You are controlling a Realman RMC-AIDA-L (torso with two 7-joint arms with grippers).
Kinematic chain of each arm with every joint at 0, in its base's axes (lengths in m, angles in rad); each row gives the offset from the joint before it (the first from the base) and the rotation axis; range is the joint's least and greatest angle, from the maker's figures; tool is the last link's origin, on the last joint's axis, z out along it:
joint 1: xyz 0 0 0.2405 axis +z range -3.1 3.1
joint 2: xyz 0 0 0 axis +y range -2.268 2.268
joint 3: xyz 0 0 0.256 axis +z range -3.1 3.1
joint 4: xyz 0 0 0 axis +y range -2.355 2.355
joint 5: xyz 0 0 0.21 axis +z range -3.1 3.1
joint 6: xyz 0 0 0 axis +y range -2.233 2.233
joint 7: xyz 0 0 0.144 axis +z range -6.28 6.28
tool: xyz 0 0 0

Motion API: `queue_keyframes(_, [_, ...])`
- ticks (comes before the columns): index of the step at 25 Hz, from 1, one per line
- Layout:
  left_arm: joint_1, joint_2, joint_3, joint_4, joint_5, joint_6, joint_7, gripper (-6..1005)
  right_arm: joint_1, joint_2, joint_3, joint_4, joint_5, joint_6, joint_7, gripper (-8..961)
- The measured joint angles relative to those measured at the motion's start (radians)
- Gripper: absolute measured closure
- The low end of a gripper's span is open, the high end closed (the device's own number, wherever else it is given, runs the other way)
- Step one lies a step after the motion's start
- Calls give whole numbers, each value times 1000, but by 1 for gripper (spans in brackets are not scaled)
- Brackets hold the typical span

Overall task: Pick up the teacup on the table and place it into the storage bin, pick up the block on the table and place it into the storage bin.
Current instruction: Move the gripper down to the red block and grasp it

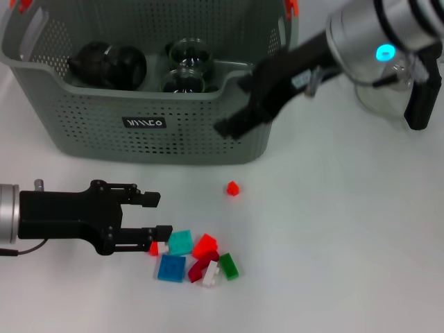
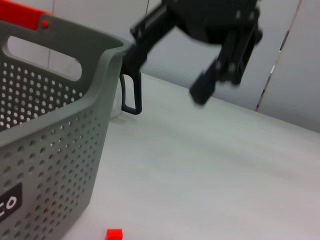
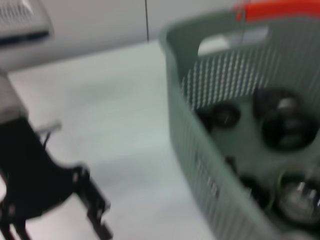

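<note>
Left gripper (image 1: pixel 154 214) jaws apart beside block pile (image 1: pixel 196 257); should centre on one block, then close. Right gripper (image 1: pixel 232 125) near storage bin (image 1: pixel 173 139), jaws unclear.

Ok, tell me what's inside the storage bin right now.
Inside the storage bin: a dark rounded object toward the robot's left and clear glass cups nearer the middle. Its front wall covers their lower parts. The right gripper hangs by the bin's front right corner.
</note>
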Motion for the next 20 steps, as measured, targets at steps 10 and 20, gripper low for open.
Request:
queue_keyframes(10, [2,0,0,-3,0,0,2,339,33,2,-188,231,-7,120,4,10])
queue_keyframes(20, [15,-5,0,-4,0,0,14,339,141,9,-278,497,-9,294,16,37])
